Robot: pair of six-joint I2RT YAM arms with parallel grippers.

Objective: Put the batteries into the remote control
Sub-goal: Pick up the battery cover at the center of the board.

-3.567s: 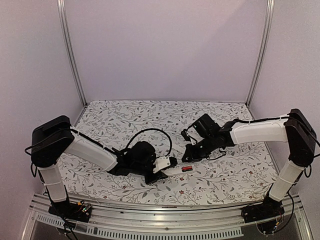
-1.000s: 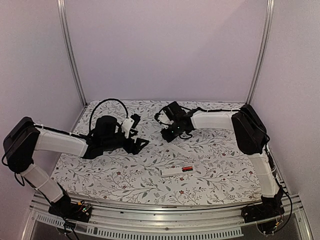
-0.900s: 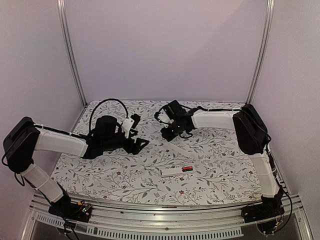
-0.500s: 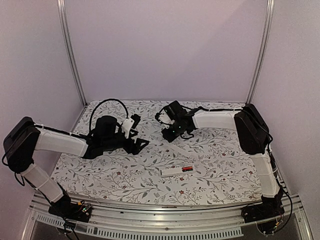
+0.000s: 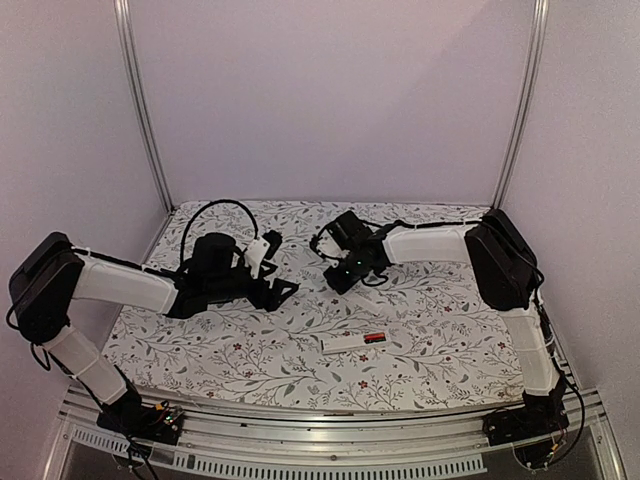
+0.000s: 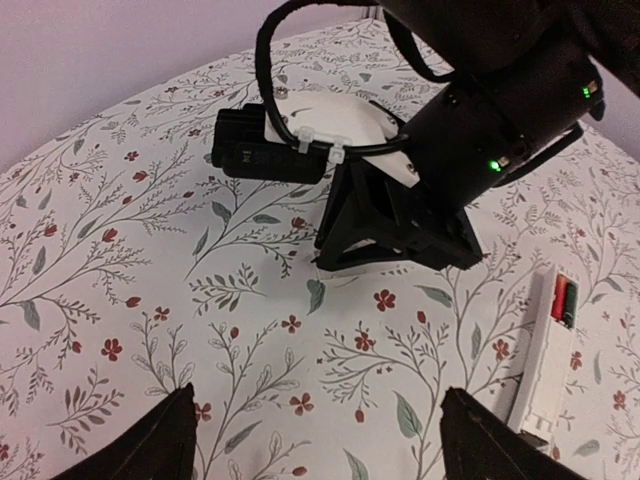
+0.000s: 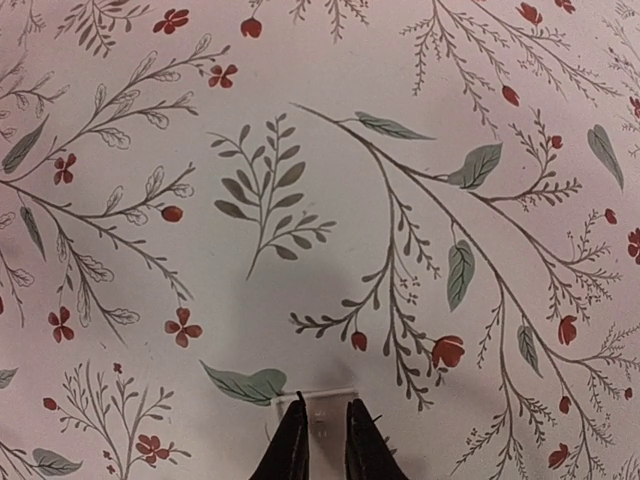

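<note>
**A:** What has changed for us in these last seconds?

**B:** A few seconds ago both our hands were crowded over the remote control (image 5: 348, 344). Now they have drawn off to the far half of the counter (image 5: 450, 330), and the remote lies alone toward 6 o'clock, near the front edge.

**A:** And the batteries (image 5: 375, 338)?

**B:** They sit in the open bay at the remote's 3 o'clock end, showing red and black. We judge the loading itself done, with the bay still uncovered.

**A:** How do our hands stand?

**B:** Our left hand (image 5: 283, 291) is spread wide and holds nothing, at 10 o'clock from the remote. Our right hand (image 7: 322, 408), at 12 o'clock from it, has crept slightly toward 6 in the last second. Its fingers are drawn almost together on the end of a thin white cover strip (image 7: 318, 397). We take that as fetching the cover, though we cannot tell whether the strip is off the counter.

**A:** Is there any writing?

**B:** None we can read. We see no brand on the remote, and any print on the cells is too small.
</note>
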